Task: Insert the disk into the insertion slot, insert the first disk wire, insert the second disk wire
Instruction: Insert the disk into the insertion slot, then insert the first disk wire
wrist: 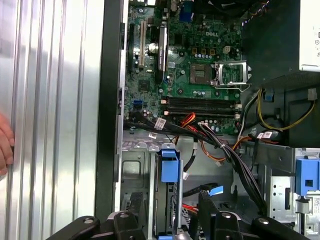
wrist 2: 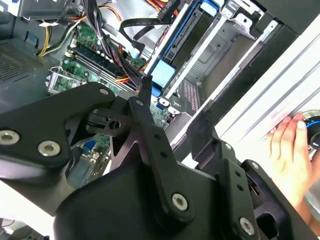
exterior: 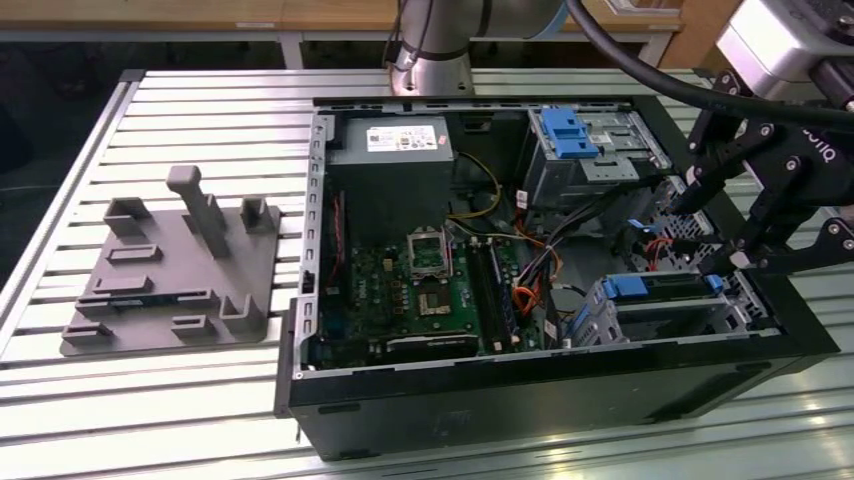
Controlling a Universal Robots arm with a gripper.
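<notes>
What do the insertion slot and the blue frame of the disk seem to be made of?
The insertion slot: probably thin sheet metal, dull grey, with folded edges. The frame of the disk: probably moulded plastic, bright blue, smooth.

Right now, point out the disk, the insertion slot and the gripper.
the disk (exterior: pixel 626 288): exterior view, on the blue carrier handle at its end.
the insertion slot (exterior: pixel 667 320): exterior view, on the small cage's grey metal wall.
the gripper (exterior: pixel 711 232): exterior view, midway between its open fingertips.
</notes>
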